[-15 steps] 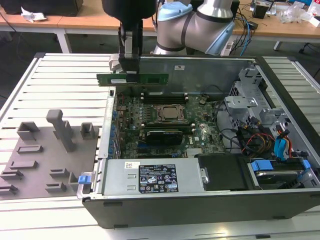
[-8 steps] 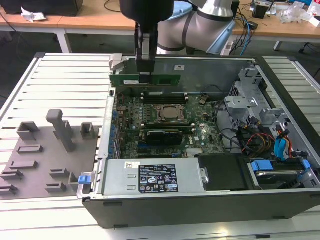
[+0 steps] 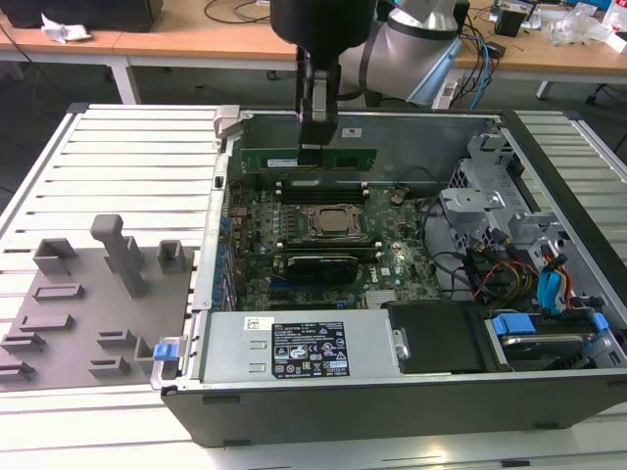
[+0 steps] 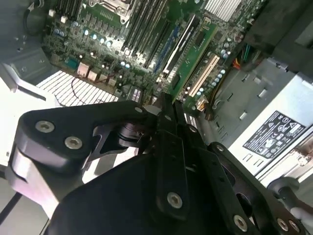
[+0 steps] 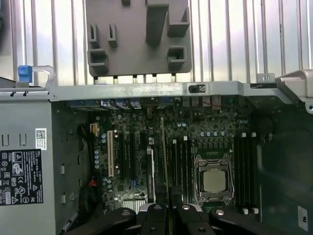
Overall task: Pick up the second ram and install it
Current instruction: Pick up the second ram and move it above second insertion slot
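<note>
Bench (image 3: 127, 166), slatted metal, exterior view, items listed from that view's left:

1. Grey tray (image 3: 73, 343), flat on the bench's left part and just beside the case. It carried several low grey blocks and one tall block (image 3: 122, 255) standing upright. It also appeared in the first wrist view (image 5: 132, 54).
2. Blue latch (image 3: 168, 350), at the case's near-left corner.
3. Computer case (image 3: 392, 406), lid off, lying open on the middle of the bench. The motherboard (image 3: 255, 235) lay flat inside it.
4. Second ram (image 3: 353, 159), a green stick held level and on edge above the motherboard, near the case's far wall. It stood apart from the tray. In the first wrist view it was seen edge-on (image 5: 162, 147), running parallel to the memory slots beside the CPU socket.
5. Gripper (image 3: 312, 145), reaching down from above with its claw clamped on the second ram's upper edge, about mid-length. Its black fingers also showed in the first wrist view (image 5: 166, 213).
6. CPU socket (image 3: 328, 222), square, at the motherboard's centre, nearer the viewer than the ram.
7. Power supply (image 3: 294, 348), with a dark label, along the case's near wall.
8. Coloured cables (image 3: 509, 274), at the case's right end.
</note>
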